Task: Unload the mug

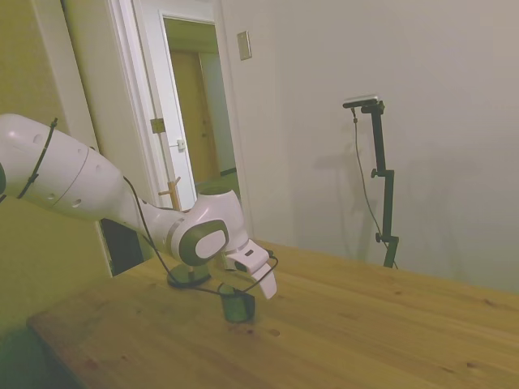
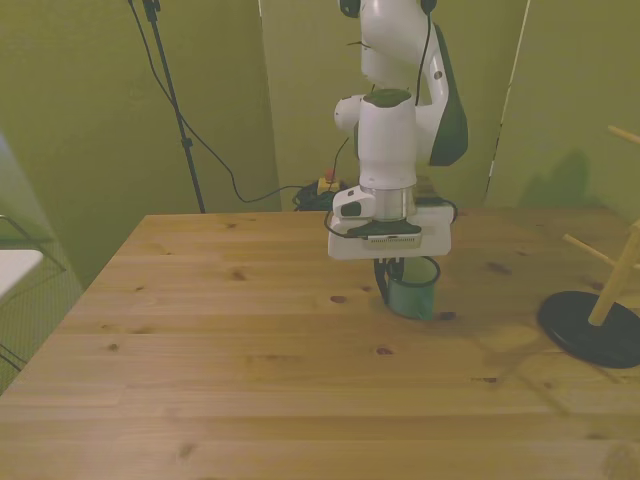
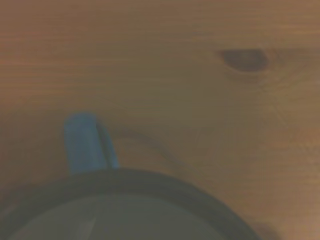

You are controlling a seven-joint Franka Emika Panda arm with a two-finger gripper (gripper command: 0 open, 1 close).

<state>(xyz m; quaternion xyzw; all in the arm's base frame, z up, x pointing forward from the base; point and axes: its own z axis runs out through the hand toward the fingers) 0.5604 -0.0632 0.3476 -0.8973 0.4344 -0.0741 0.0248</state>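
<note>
I read no writing | mug upright on table | pincer at its rim, grip unclear | only wrist view shows blue handle

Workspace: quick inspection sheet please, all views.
Surface: wooden table, knots, bare apart from items below.
Job's things: mug upright on the table, off the peg stand.
Clutter: nothing seen.
Grippers: pincer directly over the mug, at its rim; finger state not visible.
Cables: black cable looping at the wrist.
Surroundings: open doorway behind in the side view; plain walls.
</note>
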